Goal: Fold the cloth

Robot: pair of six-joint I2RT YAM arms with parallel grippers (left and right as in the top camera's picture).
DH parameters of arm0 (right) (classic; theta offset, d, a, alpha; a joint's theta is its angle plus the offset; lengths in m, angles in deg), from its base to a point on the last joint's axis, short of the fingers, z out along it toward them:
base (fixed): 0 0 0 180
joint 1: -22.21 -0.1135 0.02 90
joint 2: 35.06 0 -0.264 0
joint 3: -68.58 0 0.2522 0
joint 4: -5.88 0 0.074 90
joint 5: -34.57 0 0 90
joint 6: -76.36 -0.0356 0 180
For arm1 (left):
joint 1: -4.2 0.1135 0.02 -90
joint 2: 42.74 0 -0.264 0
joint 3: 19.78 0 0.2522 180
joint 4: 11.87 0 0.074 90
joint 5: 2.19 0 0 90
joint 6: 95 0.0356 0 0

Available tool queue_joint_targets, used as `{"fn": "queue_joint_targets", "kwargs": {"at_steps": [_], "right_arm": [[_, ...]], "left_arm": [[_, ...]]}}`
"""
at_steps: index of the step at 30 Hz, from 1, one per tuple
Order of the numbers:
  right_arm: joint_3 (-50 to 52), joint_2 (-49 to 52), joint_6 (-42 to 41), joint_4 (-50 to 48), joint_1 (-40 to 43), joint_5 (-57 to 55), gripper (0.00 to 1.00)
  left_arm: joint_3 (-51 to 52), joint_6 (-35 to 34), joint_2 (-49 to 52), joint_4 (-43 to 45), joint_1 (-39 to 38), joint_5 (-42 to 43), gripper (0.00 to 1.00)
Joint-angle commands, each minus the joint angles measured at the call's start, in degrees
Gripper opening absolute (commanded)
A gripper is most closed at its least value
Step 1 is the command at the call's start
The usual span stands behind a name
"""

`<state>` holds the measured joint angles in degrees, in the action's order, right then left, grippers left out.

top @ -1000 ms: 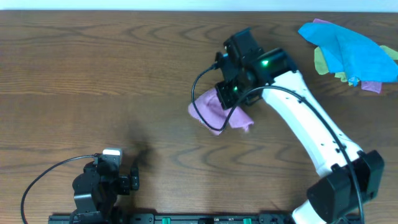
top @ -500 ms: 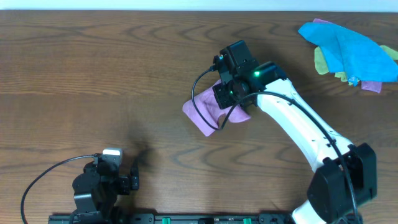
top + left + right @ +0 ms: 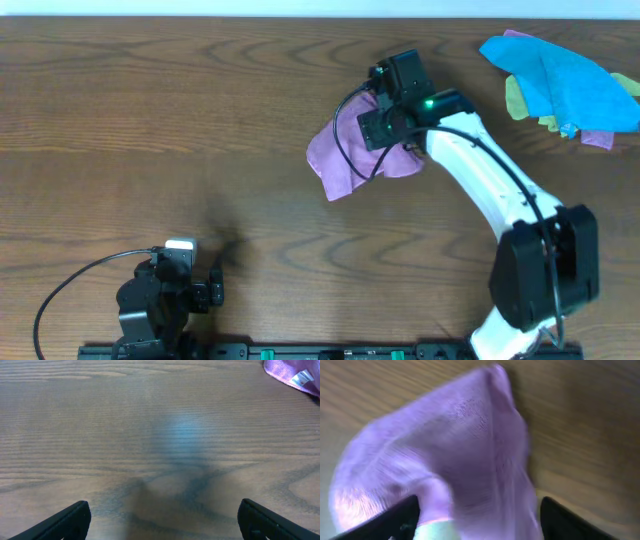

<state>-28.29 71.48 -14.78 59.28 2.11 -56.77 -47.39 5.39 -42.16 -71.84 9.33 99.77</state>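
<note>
Right gripper jaws spread, cloth loose beneath; left gripper wide, empty. We should pinch one corner only, then fold across.

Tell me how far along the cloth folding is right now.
Done: little that shows. The cloth lies rumpled and partly doubled over on the table, not in a neat fold. In hand: the right end effector sits open directly over it; the left end effector is open over bare wood, away from it. To do: probably flattening it and bringing the edges together squarely.
</note>
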Motion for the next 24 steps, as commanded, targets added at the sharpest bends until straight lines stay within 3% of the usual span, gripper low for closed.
{"fn": "queue_joint_targets", "kwargs": {"at_steps": [1, 8, 12, 21, 24], "right_arm": [[0.42, 1.51, 0.39, -1.6, 2.05, -0.83, 0.87], [0.37, 1.84, -0.55, -6.43, 5.07, -2.19, 0.94], [0.31, 1.66, -4.96, -1.4, 5.07, -1.03, 0.95], [0.26, -1.25, -25.18, 14.69, 6.25, 7.43, 0.92], [0.31, -1.25, -27.58, 16.11, 7.54, 7.43, 0.92]], "left_arm": [[2.78, 1.4, -0.35, -2.49, -0.22, -0.57, 0.95], [2.78, 1.4, -0.35, -2.49, -0.22, -0.57, 0.95], [2.78, 1.4, -0.35, -2.47, -0.22, -0.57, 0.95], [2.78, 1.42, -0.35, -2.49, -0.22, -0.57, 0.95], [2.78, 1.44, -0.35, -2.47, -0.22, -0.59, 0.95]]}}
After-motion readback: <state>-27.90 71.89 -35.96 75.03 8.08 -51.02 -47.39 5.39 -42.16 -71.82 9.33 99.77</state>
